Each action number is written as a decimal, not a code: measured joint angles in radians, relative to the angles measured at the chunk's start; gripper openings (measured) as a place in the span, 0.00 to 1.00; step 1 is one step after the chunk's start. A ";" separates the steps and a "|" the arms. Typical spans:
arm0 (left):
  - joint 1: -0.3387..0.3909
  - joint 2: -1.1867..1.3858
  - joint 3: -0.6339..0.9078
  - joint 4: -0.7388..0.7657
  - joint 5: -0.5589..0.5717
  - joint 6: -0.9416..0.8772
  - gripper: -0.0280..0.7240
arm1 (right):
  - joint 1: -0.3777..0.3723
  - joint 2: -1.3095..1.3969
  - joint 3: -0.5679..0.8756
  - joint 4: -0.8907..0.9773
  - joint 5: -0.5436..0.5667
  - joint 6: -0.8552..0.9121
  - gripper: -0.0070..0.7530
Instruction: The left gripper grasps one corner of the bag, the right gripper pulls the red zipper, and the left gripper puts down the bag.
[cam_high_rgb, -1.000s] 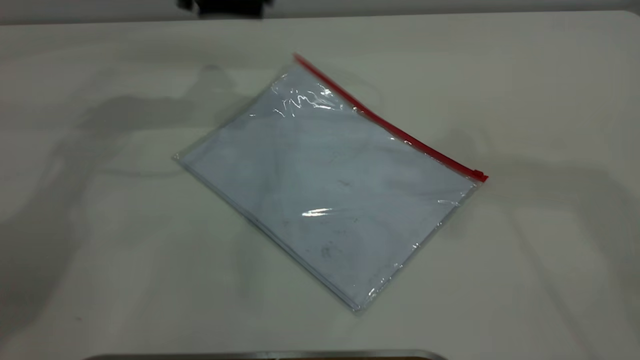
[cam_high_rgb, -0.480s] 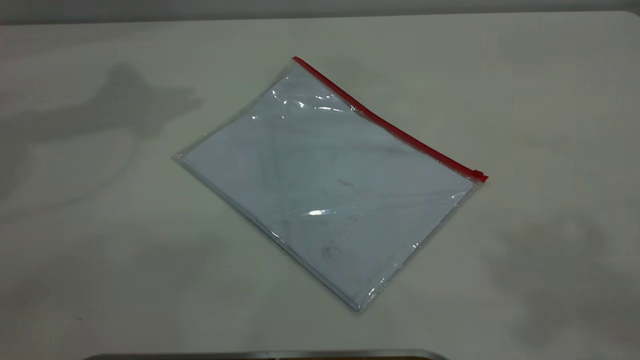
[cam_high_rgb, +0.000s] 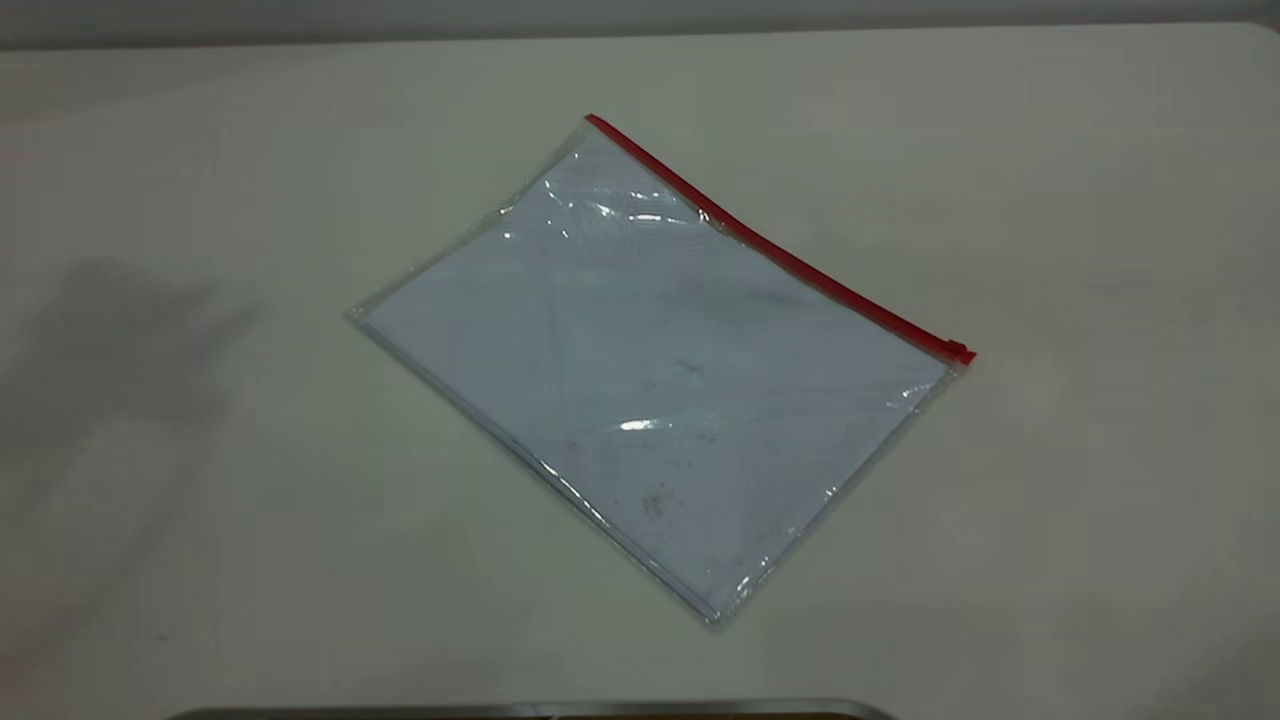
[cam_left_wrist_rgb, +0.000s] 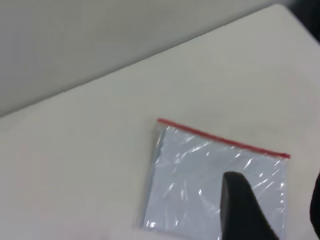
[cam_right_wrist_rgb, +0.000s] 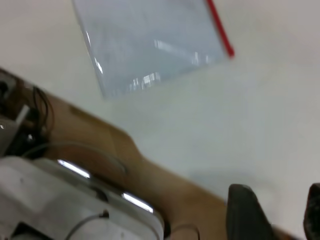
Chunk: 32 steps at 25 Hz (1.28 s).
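The bag (cam_high_rgb: 650, 370) lies flat on the white table (cam_high_rgb: 200, 520), a bluish-white sheet inside. The red zipper (cam_high_rgb: 770, 250) runs along its far right edge, with the slider tab (cam_high_rgb: 958, 351) at the near right end. A clear corner (cam_high_rgb: 950, 372) sits beside the slider. Neither gripper shows in the exterior view. In the left wrist view the left gripper (cam_left_wrist_rgb: 277, 200) is open and empty, high above the bag (cam_left_wrist_rgb: 195, 175) and its zipper (cam_left_wrist_rgb: 220, 140). In the right wrist view the right gripper (cam_right_wrist_rgb: 277, 210) is open and empty, over the table's edge, far from the bag (cam_right_wrist_rgb: 145, 45).
A grey metal rim (cam_high_rgb: 530, 710) runs along the exterior view's lower edge. Beyond the table's edge, the right wrist view shows a brown surface (cam_right_wrist_rgb: 165, 190) and white equipment with cables (cam_right_wrist_rgb: 60, 200).
The arms' shadows have slid outward off the bag to the table's sides. A black part at the top edge one second ago is gone. The bag has not moved.
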 joint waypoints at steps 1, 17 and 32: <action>0.000 -0.040 0.032 0.026 0.000 -0.018 0.57 | 0.000 -0.032 0.040 -0.009 0.000 0.008 0.44; 0.000 -0.822 0.849 0.234 0.000 -0.094 0.57 | 0.000 -0.473 0.362 -0.197 -0.112 0.327 0.44; -0.002 -1.263 1.250 0.538 -0.045 -0.414 0.57 | 0.000 -0.482 0.366 -0.216 -0.115 0.361 0.44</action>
